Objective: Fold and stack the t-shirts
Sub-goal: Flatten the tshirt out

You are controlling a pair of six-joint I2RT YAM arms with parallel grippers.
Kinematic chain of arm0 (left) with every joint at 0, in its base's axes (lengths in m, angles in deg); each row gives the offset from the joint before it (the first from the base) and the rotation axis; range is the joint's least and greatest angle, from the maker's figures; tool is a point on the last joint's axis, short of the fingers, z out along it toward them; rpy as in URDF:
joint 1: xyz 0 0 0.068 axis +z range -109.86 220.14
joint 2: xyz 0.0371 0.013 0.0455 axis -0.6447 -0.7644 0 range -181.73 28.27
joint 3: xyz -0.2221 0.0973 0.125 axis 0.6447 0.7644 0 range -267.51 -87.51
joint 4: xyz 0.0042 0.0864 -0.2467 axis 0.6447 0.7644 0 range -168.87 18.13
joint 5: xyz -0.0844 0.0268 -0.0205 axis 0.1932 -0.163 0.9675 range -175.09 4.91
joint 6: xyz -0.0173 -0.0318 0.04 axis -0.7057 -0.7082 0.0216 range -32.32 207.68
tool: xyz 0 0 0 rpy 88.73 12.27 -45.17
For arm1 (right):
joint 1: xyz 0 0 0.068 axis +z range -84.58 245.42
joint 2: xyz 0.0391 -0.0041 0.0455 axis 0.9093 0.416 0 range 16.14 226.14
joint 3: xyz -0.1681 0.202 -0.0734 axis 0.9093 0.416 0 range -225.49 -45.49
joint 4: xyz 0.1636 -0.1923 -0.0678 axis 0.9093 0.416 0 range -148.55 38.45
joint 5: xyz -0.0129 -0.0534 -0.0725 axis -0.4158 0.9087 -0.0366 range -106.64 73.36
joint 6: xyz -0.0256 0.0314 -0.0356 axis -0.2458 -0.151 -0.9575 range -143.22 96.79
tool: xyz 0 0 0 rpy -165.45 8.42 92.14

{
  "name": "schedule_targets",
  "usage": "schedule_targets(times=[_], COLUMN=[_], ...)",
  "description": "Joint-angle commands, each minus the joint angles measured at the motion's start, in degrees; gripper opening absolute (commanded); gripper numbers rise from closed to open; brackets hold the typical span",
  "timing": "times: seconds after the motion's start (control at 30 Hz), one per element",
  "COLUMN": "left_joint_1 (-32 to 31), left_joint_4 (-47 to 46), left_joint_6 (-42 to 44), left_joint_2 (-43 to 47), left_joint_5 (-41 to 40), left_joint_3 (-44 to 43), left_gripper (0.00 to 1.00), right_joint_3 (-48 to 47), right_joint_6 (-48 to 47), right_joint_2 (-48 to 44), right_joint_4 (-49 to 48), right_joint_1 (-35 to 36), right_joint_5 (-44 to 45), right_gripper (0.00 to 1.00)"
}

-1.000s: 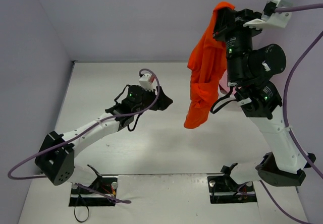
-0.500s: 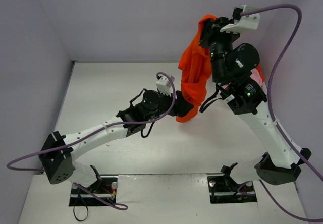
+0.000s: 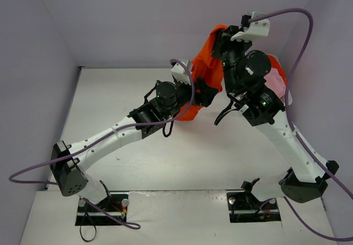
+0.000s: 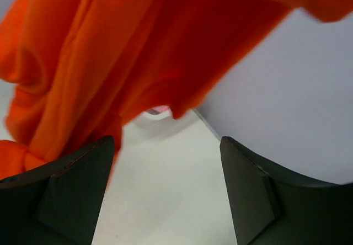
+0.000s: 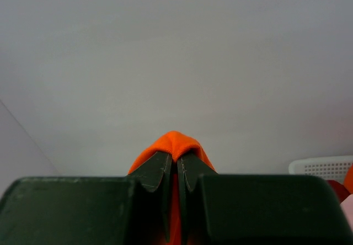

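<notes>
Shirt hung over the counter's far half
The hanging t-shirt (image 3: 205, 63) dangles from the right claw (image 5: 177, 159) above the counter (image 3: 182, 156). The left claw (image 4: 165, 145) sits at its lower edge, and a basket (image 5: 322, 166) lies behind, to the right.

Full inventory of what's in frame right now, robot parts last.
orange t-shirt: 1, bright orange-red, hanging in the air from the right hand
pink t-shirt: 1, light pink, far right, behind the right arm
basket: 1, white lattice, far right, only its rim shows
table: 1, white, under both arms
cables: 2, purple, one along each arm
left hand: 1, black, open, at the orange t-shirt's lower part
right hand: 1, black, shut on the orange t-shirt's top
</notes>
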Motion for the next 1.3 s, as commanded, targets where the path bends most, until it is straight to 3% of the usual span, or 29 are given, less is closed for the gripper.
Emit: schedule_targets(times=[0.0,0.2,0.37,0.47,0.53,0.63,0.8,1.1,1.27], left_joint_1=[0.3,1.9,1.7,-0.9,-5.7,-13.1,-19.5,-18.6,-12.3], left_joint_4=[-3.1,-6.4,-12.3,-17.7,-15.1,-5.7,-3.9,7.0,5.6], left_joint_6=[4.1,1.9,-6.2,-11.4,-11.9,-12.7,-13.8,-5.9,-7.4], left_joint_2=[-0.6,-1.5,-0.7,1.4,2.7,3.2,4.1,6.0,6.9], left_joint_5=[-4.8,-3.9,-1.9,-2.0,-4.3,-9.3,-13.8,-21.4,-18.4], left_joint_3=[-0.6,5.7,19.7,28.5,30.2,28.4,28.1,20.3,21.2], left_gripper=[0.72,0.72,0.72,0.72,0.72,0.72,0.72,0.72,0.72], right_joint_3=[-0.5,-1.1,-3.4,-5.3,-6.9,-9.0,-9.5,-8.0,-7.4], right_joint_6=[0.4,-1.1,-2.3,-3.1,-3.5,-3.8,-2.9,-3.4,-3.0], right_joint_2=[-3.5,-4.6,-4.3,-3.4,-2.2,-0.1,1.7,1.3,-0.2], right_joint_4=[-5.7,-5.0,-4.3,-4.1,-4.1,-3.9,-3.9,-3.7,-3.8], right_joint_1=[-0.3,-0.3,-0.3,-0.3,-0.3,-0.3,-0.3,-0.3,-0.3], right_joint_5=[-0.8,-0.2,-0.6,-0.3,-0.7,-1.0,-1.6,-0.1,0.0], right_gripper=[0.0,0.0,0.0,0.0,0.0,0.0,0.0,0.0,0.0])
